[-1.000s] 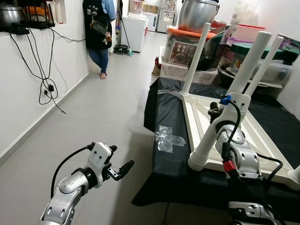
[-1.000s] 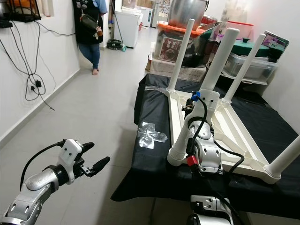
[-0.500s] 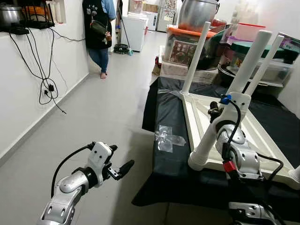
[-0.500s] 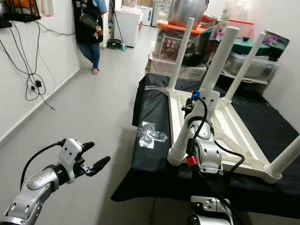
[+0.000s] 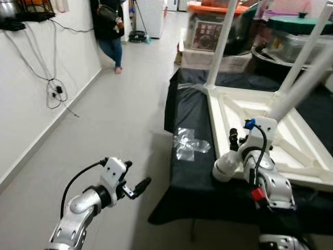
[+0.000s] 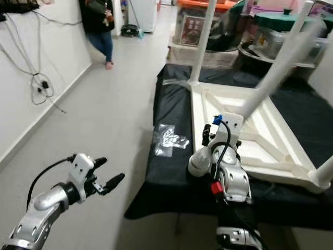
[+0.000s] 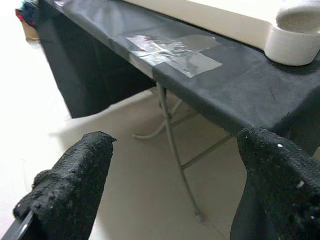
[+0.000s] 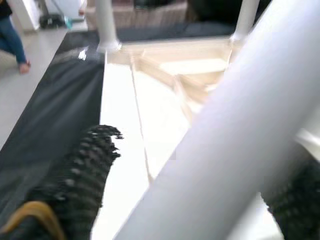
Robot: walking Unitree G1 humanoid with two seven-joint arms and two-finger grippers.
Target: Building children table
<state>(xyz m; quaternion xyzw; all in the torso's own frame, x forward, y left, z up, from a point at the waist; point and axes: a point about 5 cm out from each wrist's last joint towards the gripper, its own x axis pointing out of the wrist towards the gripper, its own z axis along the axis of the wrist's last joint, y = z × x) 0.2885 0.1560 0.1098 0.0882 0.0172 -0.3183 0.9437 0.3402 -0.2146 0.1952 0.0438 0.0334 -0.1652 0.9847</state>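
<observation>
An upturned white children's table [image 5: 260, 112] is laid on a black-draped table [image 5: 190, 122], legs pointing up. Its near-left leg [image 5: 291, 94], leaning to the right, is loose between the open fingers of the right gripper [image 5: 235, 145], low on the leg. The left gripper [image 5: 136, 186] is held open above the grey floor [image 5: 104, 130], left of the black cloth. Clear tape is seen on the cloth. A person [image 5: 110, 26] is seen far left.
</observation>
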